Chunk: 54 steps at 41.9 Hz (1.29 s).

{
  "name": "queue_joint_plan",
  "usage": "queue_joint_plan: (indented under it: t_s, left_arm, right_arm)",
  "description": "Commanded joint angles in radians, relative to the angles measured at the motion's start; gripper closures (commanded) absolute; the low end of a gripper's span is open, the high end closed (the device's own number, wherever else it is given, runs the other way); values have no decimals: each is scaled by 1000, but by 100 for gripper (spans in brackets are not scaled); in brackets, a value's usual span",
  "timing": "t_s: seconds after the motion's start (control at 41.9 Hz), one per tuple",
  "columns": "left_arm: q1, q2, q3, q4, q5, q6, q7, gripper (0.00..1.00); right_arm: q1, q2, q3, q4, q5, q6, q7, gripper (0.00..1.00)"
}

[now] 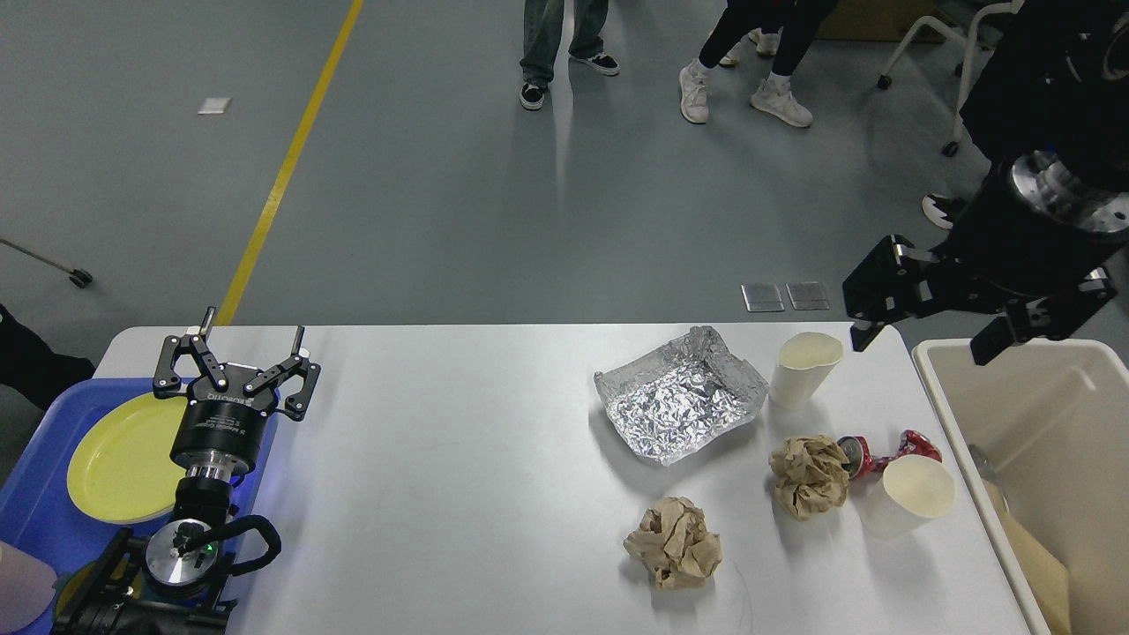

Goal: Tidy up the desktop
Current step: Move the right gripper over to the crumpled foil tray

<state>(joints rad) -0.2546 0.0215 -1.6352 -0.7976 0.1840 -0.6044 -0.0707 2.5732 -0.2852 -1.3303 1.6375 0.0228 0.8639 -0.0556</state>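
Right pincer (917, 339) open above the desktop (459, 494).

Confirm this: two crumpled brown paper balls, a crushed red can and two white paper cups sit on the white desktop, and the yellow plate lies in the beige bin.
Wrong on the plate only. The head view shows the round yellow plate lying in the blue plastic tray at the left, not the beige plastic bin on the right. The paper balls, can and cups are on the white desktop as stated.

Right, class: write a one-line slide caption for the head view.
Both grippers, left and right, open above the desktop, with foil tray, paper balls, cups and can uncollected.
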Motion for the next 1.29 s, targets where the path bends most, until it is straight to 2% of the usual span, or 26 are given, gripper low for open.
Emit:
queue_joint_plan:
  t_s: [0.0,0.334,0.549,0.645,0.74,0.86,1.051,1.266]
  left_arm:
    - [0,0,0,0,0,0,0,4]
    - [0,0,0,0,0,0,0,4]
    - [0,0,0,0,0,0,0,4]
    - [0,0,0,0,0,0,0,4]
    - [0,0,0,0,0,0,0,4]
    - [0,0,0,1,0,0,0,4]
    - [0,0,0,0,0,0,0,4]
    - [0,0,0,0,0,0,0,4]
  right_arm:
    - [19,23,13,18,3,-9,0,0]
    - [16,46,19,12,8,-19,2,0]
    - [-71,75,25,-11,63,-89,2,1]
    - [-129,83,25,-31,120,-163,0,1]
    - [-244,101,19,-86,288,-296,0,3]
    - [-392,150,19,-151,494,-393,-1,5]
    - [-617,198,33,-329,677,-445,-3,8]
    - [-830,224,43,-507,747,-497,-3,11]
